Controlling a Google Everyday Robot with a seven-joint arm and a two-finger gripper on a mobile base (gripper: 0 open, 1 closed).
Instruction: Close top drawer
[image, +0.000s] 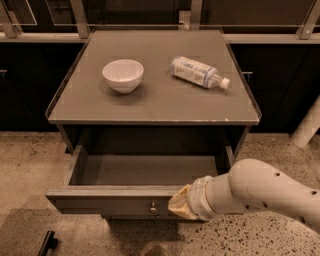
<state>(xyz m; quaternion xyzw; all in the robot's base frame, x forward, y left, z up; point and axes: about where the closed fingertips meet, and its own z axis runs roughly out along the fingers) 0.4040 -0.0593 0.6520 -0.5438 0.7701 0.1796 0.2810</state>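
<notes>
Your top drawer stands pulled well out of the cabinet, so you are at the contact stage, with the push yet to be made. The gripper sits against the drawer front, just right of the knob, and it is clenched. Your next move should be a straight, square press back toward the cabinet.

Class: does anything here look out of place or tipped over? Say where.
The bottle lies on its side on the cabinet top, right of the bowl. The top drawer stands open, the gripper at its front.
</notes>
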